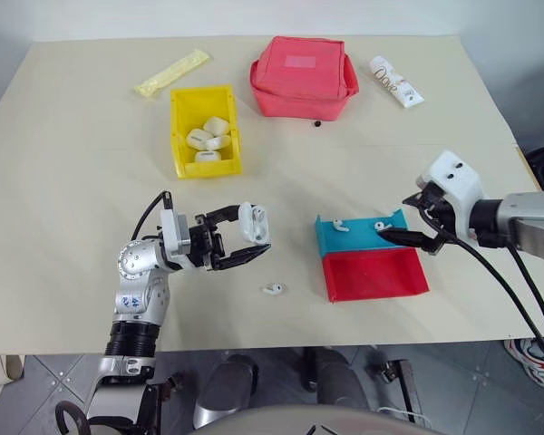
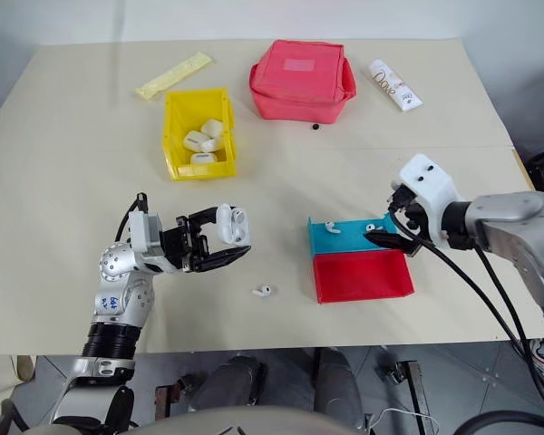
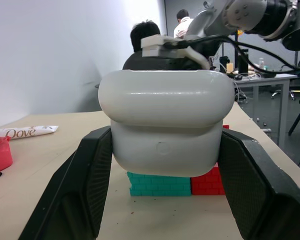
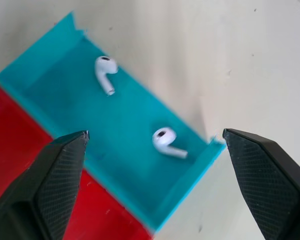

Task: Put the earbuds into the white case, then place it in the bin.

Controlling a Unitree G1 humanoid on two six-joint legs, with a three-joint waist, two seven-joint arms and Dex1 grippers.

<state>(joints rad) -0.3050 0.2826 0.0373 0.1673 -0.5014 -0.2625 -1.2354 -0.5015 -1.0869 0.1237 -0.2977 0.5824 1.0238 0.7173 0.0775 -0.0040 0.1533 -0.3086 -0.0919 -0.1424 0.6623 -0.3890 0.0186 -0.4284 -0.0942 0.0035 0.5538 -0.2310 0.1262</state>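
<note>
The yellow bin [image 1: 204,131] stands far beyond the blue-and-red tray [image 1: 372,263], across the table. Left of the tray, the left gripper [image 1: 245,240] clamps the open white case [image 1: 252,222]. Over the tray's blue half, the right gripper [image 1: 415,240] hangs with fingers apart above two earbuds [image 4: 162,140]; a third earbud [image 1: 273,289] lies just left of the tray.

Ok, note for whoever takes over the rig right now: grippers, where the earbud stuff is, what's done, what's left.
Left gripper: shut on the white case, lid open, above the table.
Right gripper: open, over the tray's blue half, holding nothing.
Earbuds: two in the blue half, one loose on the table.
Bin: holds other white cases.
Done: case picked up.
Left: load earbuds, place case in bin.
</note>
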